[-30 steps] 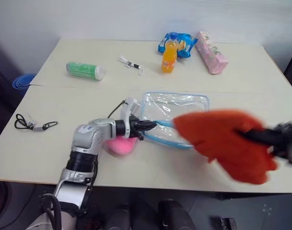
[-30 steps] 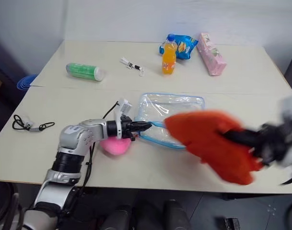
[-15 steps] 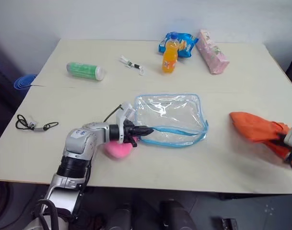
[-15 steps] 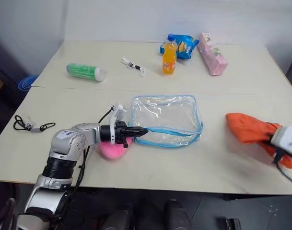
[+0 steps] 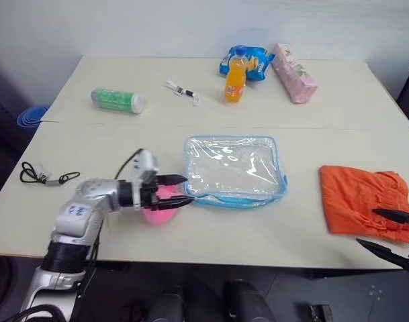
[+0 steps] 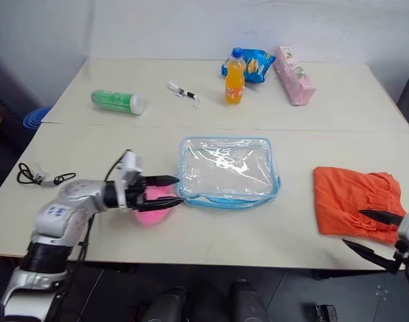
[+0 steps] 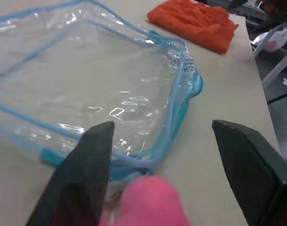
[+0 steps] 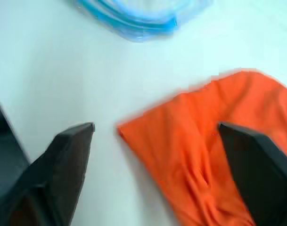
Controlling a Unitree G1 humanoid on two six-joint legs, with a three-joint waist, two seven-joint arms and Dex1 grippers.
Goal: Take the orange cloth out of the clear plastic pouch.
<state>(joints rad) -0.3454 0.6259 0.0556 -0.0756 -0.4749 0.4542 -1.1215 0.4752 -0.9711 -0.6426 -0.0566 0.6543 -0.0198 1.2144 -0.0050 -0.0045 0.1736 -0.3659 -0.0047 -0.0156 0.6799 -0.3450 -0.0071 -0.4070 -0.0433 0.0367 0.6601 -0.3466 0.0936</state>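
One orange cloth; one clear plastic pouch; one pink plush toy; one orange drink bottle; one blue snack bag; one pink packet; one green canister; one black cord; one small clip.

Head stereo pair looks down over the table; wrist cameras sit close

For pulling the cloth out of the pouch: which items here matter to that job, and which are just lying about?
Belong to the job:
orange cloth, lying out on the table
clear plastic pouch, empty
left claw, open
right claw, open

Just lying about:
pink plush toy
green bottle
orange drink bottle
blue snack bag
pink packet
black cord
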